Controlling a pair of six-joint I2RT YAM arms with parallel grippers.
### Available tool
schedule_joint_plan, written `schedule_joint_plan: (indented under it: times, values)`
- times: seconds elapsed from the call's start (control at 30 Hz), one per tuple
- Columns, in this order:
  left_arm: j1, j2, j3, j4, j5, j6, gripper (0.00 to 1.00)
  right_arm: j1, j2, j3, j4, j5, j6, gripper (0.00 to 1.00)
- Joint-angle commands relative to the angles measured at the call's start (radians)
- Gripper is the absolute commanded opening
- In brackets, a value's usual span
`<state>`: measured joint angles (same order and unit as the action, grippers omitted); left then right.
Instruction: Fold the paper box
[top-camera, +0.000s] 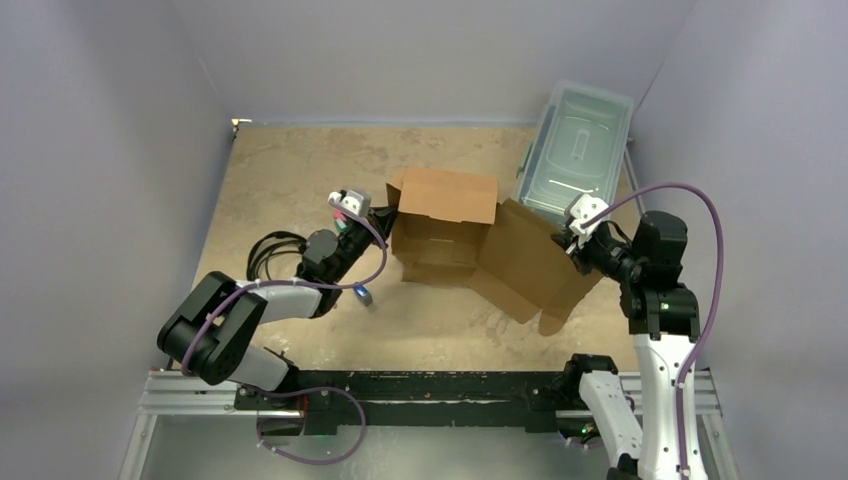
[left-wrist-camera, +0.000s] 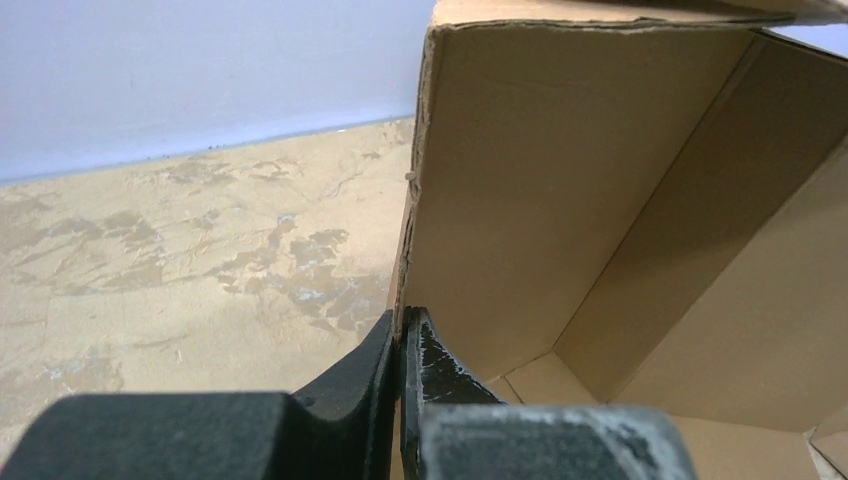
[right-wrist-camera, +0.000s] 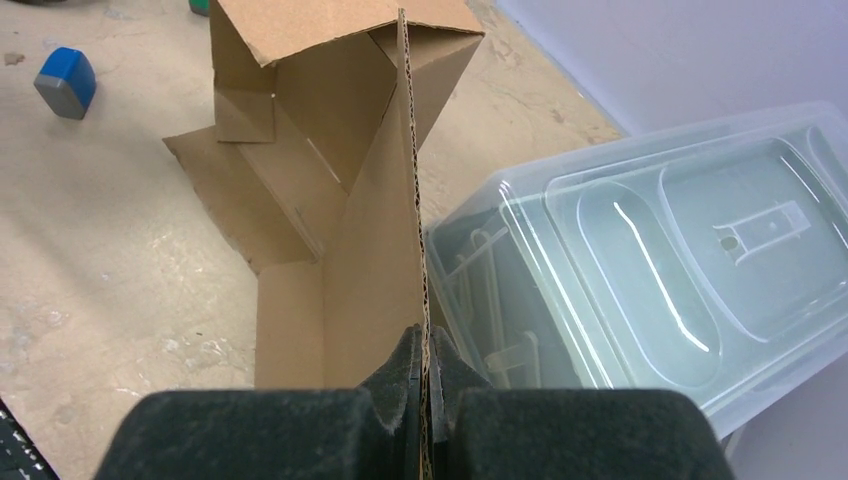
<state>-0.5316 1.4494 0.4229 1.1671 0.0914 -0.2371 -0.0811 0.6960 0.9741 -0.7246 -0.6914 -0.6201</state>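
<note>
The cardboard box (top-camera: 445, 240) sits half-folded, central on the table (top-camera: 290, 170). The left gripper (left-wrist-camera: 401, 335) pinches its nine-o'clock wall edge; the right gripper (right-wrist-camera: 427, 345) pinches the three-o'clock flap. The plastic bin (right-wrist-camera: 640, 250) at one o'clock is partly hidden behind cardboard.

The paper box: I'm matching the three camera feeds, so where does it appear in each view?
Top external: the paper box sits centre frame.
Left wrist: the box fills the right half, its inside showing.
Right wrist: the box rises up the centre, one wall edge-on.
Shared landmark: the mottled tan table, left of the box in every view.
</note>
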Motion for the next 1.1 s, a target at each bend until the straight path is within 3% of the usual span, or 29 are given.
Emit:
schedule_joint_plan:
  times: [0.0, 0.53, 1.07]
  values:
    - [-0.004, 0.001, 0.041, -0.047, -0.016, -0.073, 0.00, -0.002, 0.014, 0.031, -0.012, -0.073, 0.028, 0.00]
    - [-0.007, 0.042, 0.068, -0.002, -0.033, -0.128, 0.00, 0.000, 0.051, 0.060, -0.011, -0.131, 0.014, 0.00]
    - [-0.008, 0.124, 0.169, 0.077, -0.068, -0.127, 0.00, 0.011, 0.120, 0.170, 0.024, -0.075, -0.035, 0.00]
